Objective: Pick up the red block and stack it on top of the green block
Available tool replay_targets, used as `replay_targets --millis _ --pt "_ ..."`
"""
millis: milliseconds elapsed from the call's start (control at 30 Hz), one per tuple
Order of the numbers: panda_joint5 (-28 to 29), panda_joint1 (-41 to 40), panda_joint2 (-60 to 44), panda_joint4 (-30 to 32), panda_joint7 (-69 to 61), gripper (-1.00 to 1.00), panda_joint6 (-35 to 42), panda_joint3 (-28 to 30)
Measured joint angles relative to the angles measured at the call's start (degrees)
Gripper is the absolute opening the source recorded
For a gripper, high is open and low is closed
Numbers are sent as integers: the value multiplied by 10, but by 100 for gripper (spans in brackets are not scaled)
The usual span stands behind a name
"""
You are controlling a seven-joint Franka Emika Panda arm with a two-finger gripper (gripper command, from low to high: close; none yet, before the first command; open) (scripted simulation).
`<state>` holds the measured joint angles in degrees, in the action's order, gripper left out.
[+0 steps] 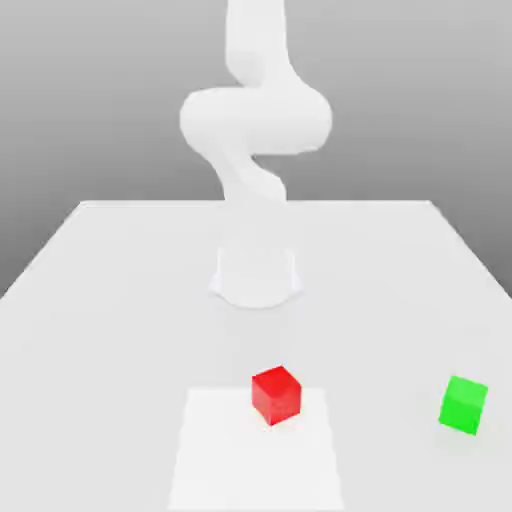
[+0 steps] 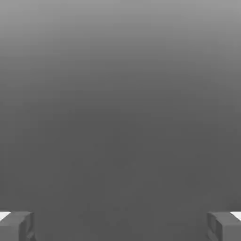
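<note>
The red block (image 1: 276,394) is a small bright red cube resting on the white table, on the far edge of a lighter square patch (image 1: 256,450). The green block (image 1: 463,404) is a same-sized green cube standing apart on the table toward the exterior view's right. In the hand view my gripper (image 2: 120,226) is open, its two grey fingertips (image 2: 19,226) spread wide with nothing between them and only grey background ahead. The white arm (image 1: 255,120) rises from its base behind the blocks.
The arm's round white base (image 1: 256,275) stands mid-table behind the red block. The white table (image 1: 100,300) spreads wide to both sides, its far edge running across the exterior view behind the base.
</note>
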<state>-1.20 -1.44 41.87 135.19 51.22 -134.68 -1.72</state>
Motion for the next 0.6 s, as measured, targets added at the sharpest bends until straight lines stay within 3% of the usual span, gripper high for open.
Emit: replay_targets --millis 600 --pt "-47 -90 -297 253 435 0 -217 -139"
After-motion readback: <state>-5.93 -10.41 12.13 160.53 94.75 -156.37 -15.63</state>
